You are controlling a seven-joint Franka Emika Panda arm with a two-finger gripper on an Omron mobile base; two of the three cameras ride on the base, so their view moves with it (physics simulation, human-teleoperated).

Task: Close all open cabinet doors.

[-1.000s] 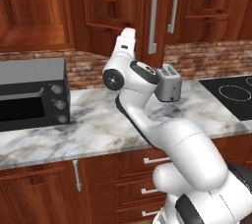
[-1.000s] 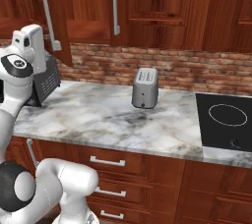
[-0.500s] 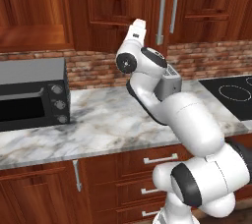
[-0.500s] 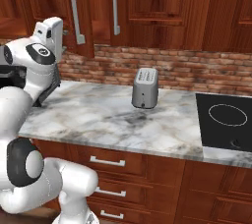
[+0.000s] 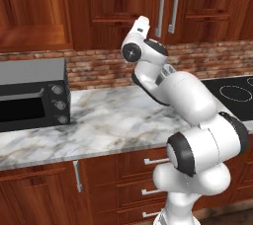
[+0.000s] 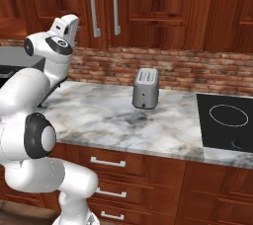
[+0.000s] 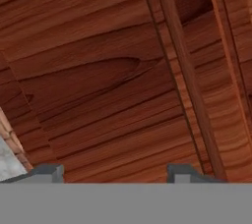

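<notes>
At the far left of the left base view a toaster oven point(image 5: 30, 95) sits on the marble surface point(image 5: 99, 125). Above it the cabinet bay looks open, showing a bare wooden shelf point(image 5: 32, 39), though its door cannot be made out. Further right, the arm reaches up so that the gripper point(image 5: 140, 25) meets the left cabinet door point(image 5: 116, 12) just beside its silver bar handle point(image 5: 161, 1). The right cabinet door point(image 5: 205, 2) stands alongside with a matching handle point(image 5: 175, 5). In the hand view the gripper point(image 7: 114, 173) faces wood grain at very close range. Its two dark tips are parted with nothing between them, so it is released and holds nothing.

The left door appears nearly or fully flush with its neighbour. The step in hand seems to be the last push home. It would go best as a flat, steady press through the panel, square to the face, kept off the handle so the fingers do not snag. The arm should ease off once the door seats. In the right base view a toaster point(image 6: 146, 89) and a cooktop point(image 6: 227, 120) lie well to the right, clear of the work.
</notes>
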